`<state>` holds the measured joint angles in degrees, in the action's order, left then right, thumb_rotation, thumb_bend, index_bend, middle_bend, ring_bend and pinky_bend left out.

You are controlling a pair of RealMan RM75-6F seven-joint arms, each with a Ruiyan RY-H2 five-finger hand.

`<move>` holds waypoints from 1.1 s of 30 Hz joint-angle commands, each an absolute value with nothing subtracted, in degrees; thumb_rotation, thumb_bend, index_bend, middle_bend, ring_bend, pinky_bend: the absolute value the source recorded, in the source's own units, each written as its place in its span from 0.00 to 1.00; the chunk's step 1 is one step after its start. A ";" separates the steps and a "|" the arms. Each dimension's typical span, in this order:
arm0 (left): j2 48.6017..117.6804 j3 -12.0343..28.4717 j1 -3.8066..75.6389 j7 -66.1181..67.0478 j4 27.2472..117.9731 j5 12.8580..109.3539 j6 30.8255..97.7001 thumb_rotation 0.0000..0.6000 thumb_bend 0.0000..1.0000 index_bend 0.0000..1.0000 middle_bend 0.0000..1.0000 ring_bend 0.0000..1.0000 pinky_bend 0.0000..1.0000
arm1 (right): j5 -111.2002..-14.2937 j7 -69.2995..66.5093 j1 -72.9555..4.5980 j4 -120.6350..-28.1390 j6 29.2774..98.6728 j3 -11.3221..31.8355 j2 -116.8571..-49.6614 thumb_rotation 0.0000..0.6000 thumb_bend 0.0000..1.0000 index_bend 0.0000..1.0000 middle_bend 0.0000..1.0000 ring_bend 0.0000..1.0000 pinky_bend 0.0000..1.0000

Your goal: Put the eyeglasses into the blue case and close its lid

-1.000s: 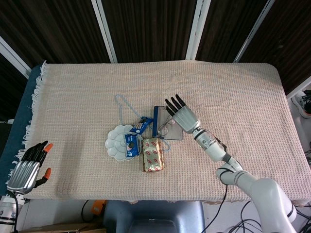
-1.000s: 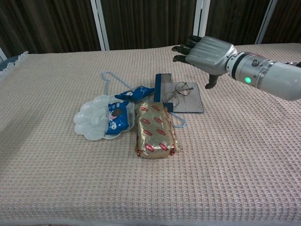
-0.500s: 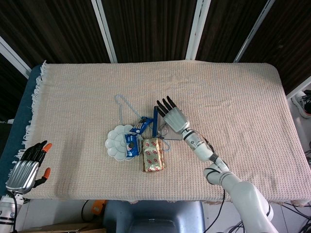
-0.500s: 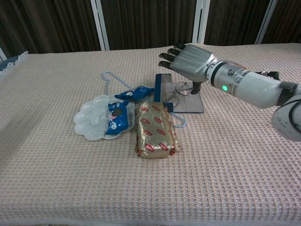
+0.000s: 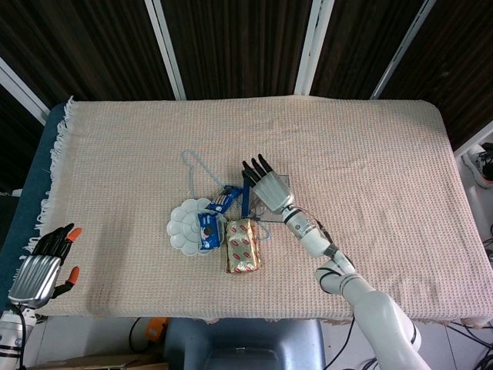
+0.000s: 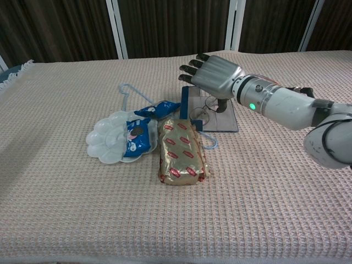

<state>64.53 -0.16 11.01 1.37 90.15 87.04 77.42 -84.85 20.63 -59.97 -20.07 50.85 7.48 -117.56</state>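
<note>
The blue case stands open in the middle of the table, its blue lid [image 6: 184, 103] upright and its grey inside [image 6: 225, 122] lying flat. The thin-framed eyeglasses [image 6: 199, 114] rest on the grey inside next to the lid. My right hand [image 6: 213, 72] [image 5: 264, 185] hovers over the glasses and the lid with fingers spread and the thumb pointing down at the case; it holds nothing. Whether the thumb touches the case is unclear. My left hand [image 5: 42, 266] hovers over the table's near-left corner, fingers apart and empty.
A gold packet with red marks [image 6: 180, 151] lies just in front of the case. Left of it sit a white flower-shaped dish [image 6: 107, 137] and a blue snack packet [image 6: 138, 136]. A light blue hanger [image 6: 127, 91] lies behind them.
My right hand has moved left and down, from beside the case's right edge to above the glasses and lid. The left hand has stayed put.
</note>
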 commanded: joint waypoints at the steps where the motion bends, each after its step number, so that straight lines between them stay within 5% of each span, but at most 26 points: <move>1: 64.37 -0.11 10.98 0.93 90.07 87.05 77.52 1.00 0.44 0.00 0.00 0.00 0.12 | -84.57 21.55 -61.33 -18.29 50.47 7.98 -119.15 1.00 0.13 0.21 0.00 0.00 0.00; 33: 63.90 -0.12 10.69 -0.14 89.98 87.16 77.94 1.00 0.44 0.00 0.00 0.00 0.12 | -82.16 23.58 -66.73 -11.28 47.98 9.93 -125.09 1.00 0.13 0.23 0.00 0.00 0.00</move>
<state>63.91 -0.12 10.69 -0.14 89.98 87.16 77.94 -82.15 23.54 -66.69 -11.31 48.00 9.95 -125.04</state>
